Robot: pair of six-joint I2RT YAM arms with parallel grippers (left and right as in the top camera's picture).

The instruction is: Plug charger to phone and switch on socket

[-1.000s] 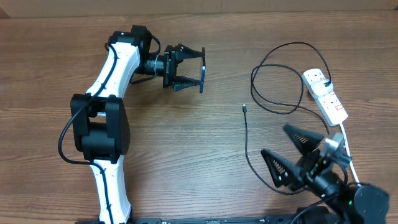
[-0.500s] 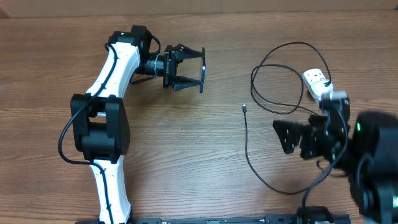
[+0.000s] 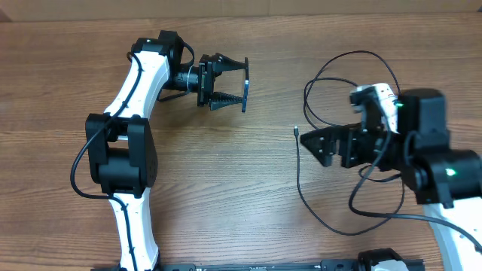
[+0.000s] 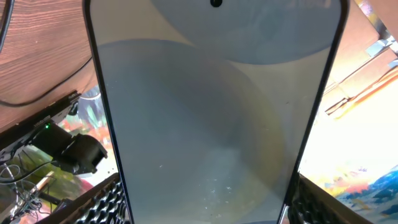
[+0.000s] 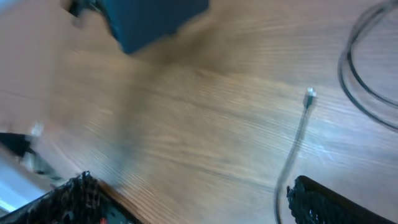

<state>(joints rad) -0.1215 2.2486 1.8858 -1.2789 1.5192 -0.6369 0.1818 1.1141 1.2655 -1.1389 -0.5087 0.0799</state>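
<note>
Swinging up from five o'clock, our right gripper (image 3: 316, 147) now hovers, jaws spread wide, just beside the connector tip (image 3: 296, 130) of the charger (image 3: 299, 169) near three o'clock. Its arm hides much of the socket (image 3: 379, 93) at two o'clock. We judge it is lining up a pinch. At eleven o'clock our left gripper (image 3: 235, 84) clamps the phone (image 3: 245, 71) on edge above the table (image 3: 226, 196), presumably offering it to the right gripper.

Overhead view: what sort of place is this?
Probably a robotics test bench: two robot arms over a wood-grain table, the left gripper holding a phone, a charger cable and power strip laid out.
</note>
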